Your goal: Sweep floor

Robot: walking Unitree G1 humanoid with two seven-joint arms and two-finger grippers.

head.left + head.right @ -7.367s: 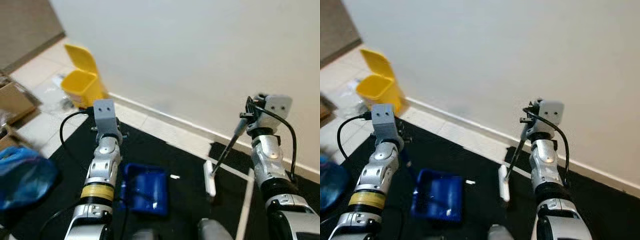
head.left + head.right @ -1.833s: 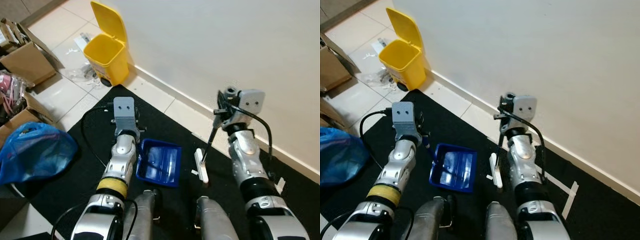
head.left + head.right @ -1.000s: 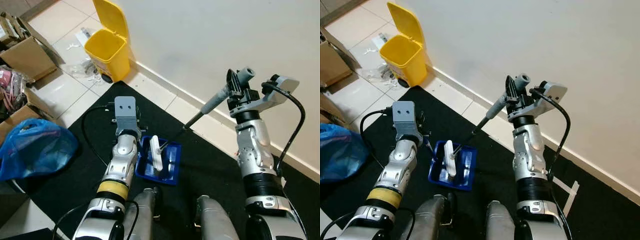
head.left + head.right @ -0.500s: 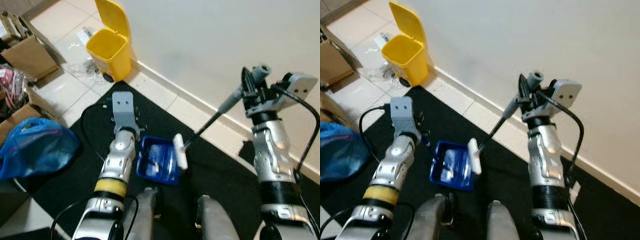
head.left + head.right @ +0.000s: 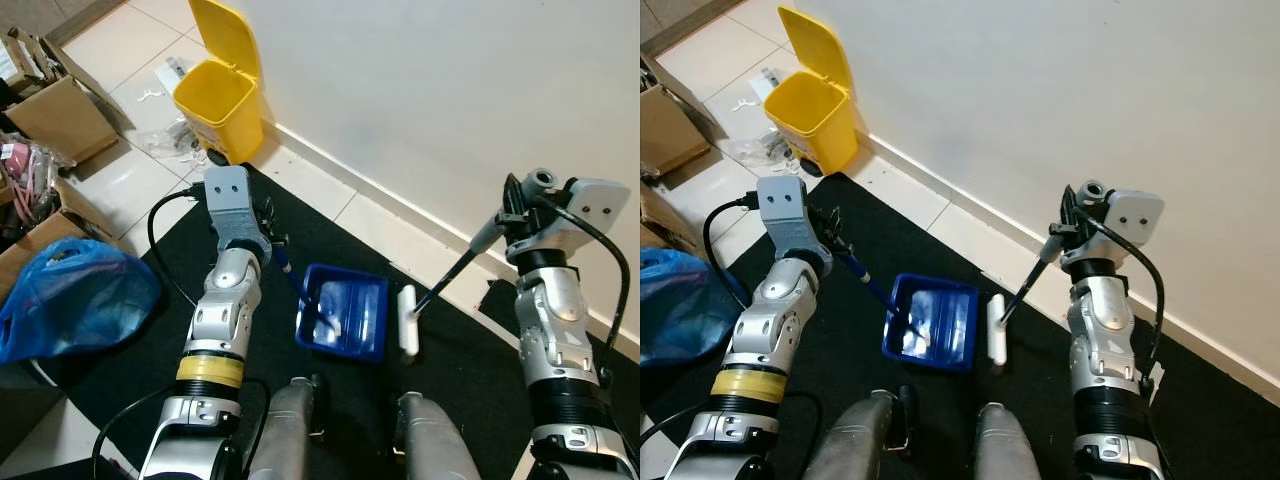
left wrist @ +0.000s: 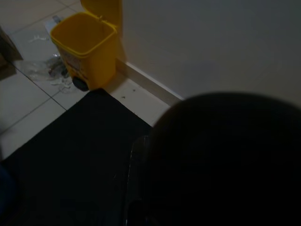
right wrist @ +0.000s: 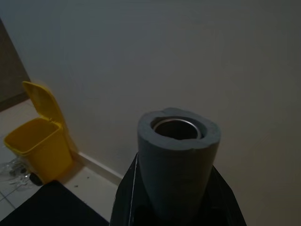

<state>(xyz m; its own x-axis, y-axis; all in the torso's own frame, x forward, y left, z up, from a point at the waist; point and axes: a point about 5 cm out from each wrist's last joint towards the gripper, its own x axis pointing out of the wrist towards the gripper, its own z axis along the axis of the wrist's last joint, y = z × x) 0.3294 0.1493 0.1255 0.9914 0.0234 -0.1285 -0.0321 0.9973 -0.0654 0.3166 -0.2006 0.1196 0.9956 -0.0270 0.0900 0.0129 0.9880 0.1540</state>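
A blue dustpan (image 5: 345,318) lies on the black mat (image 5: 160,330) just ahead of my feet, with small white scraps inside it. Its blue handle (image 5: 293,280) slants up into my left gripper (image 5: 268,240), which is shut on it. My right gripper (image 5: 513,212) is shut on the grey foam grip (image 7: 178,155) of a broom. The thin black pole (image 5: 445,282) runs down to the white broom head (image 5: 407,320), which rests on the mat right beside the dustpan's right edge.
A yellow bin (image 5: 222,88) with its lid up stands against the white wall, with litter (image 5: 165,140) by it on the tiles. A blue plastic bag (image 5: 70,300) and cardboard boxes (image 5: 55,110) sit at the left. White tape (image 5: 1145,380) marks the mat at the right.
The broom head has swung from over the dustpan down to the mat at its right side. The dustpan has shifted a little to the right, and its handle now shows raised in my left gripper.
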